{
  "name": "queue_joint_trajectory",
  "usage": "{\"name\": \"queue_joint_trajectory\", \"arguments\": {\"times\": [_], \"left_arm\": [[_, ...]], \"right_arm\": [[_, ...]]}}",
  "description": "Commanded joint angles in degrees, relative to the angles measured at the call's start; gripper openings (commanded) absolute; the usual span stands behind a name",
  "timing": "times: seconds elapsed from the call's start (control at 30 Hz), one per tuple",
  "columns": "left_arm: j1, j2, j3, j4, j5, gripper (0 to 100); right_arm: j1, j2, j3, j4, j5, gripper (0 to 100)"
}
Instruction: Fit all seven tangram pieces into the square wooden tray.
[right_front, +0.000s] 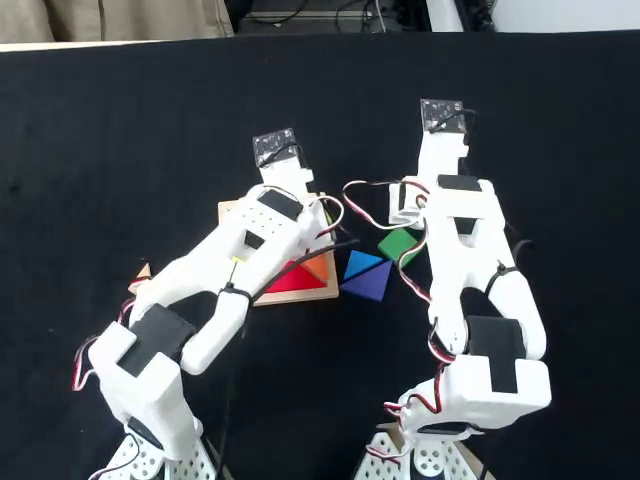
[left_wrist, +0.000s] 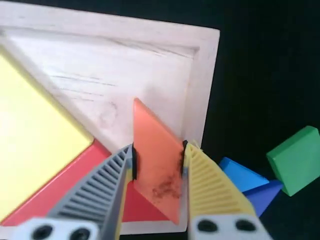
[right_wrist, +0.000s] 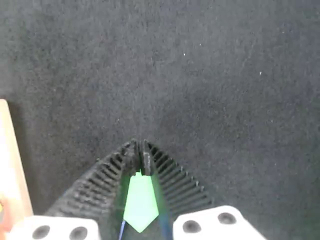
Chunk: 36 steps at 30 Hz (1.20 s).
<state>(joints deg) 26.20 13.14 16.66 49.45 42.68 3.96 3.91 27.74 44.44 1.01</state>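
Clamped in the left claw (left_wrist: 158, 150) – orange parallelogram (left_wrist: 155, 172), over the wooden tray (left_wrist: 205, 85) beside seated yellow triangle (left_wrist: 35, 145) and red triangle (left_wrist: 65, 185). Pinched shut on nothing – right claw (right_wrist: 139, 150), above black tabletop (right_wrist: 200, 65). At the tray's 3 o'clock: green square (right_front: 400, 243), blue triangle (right_front: 362, 265).

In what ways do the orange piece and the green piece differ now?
The orange piece is a parallelogram; the green piece looks square. The left hand grips the orange piece over the tray; the green piece lies free on the table, outside the tray. Both are flat blocks of a single colour.
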Motion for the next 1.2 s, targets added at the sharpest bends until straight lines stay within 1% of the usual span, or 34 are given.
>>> {"name": "queue_joint_trajectory", "arguments": {"times": [0.0, 0.1, 0.17, 0.23, 0.37, 0.47, 0.7, 0.83, 1.17], "left_arm": [[-1.1, -0.53, -3.3, -0.88, 0.53, 3], [-1.01, -0.53, -2.95, -0.79, -0.26, 3], [-0.66, -0.53, -2.95, -0.79, -4.31, 5], [-0.57, -0.53, -2.95, -0.79, -6.95, 8], [-0.57, -0.44, -2.86, -0.18, -6.86, 13], [-0.48, -0.53, -3.38, 1.67, -6.86, 13], [0.13, -0.53, -3.47, 2.02, -6.86, 14], [1.71, -0.53, -2.95, 2.11, -6.86, 20], [1.27, -0.62, -3.74, 2.02, -8.09, 21]], "right_arm": [[0.62, -0.22, -0.84, -1.32, 0.35, 1.1], [0.62, -0.22, -0.84, -1.32, 0.35, 1.1], [0.62, -0.22, -0.84, -1.32, 0.35, 1.1], [0.62, -0.22, -0.84, -1.32, 0.35, 1.1], [0.62, -0.22, -0.75, -1.32, 0.35, 1.1], [0.62, -0.22, -0.75, -1.32, 0.44, 1.1], [0.62, -0.22, -0.75, -1.32, 0.44, 1.1], [0.62, -0.22, -0.75, -1.32, 0.44, 1.1], [0.53, -0.22, -0.66, -1.32, 0.44, 1.1]]}}
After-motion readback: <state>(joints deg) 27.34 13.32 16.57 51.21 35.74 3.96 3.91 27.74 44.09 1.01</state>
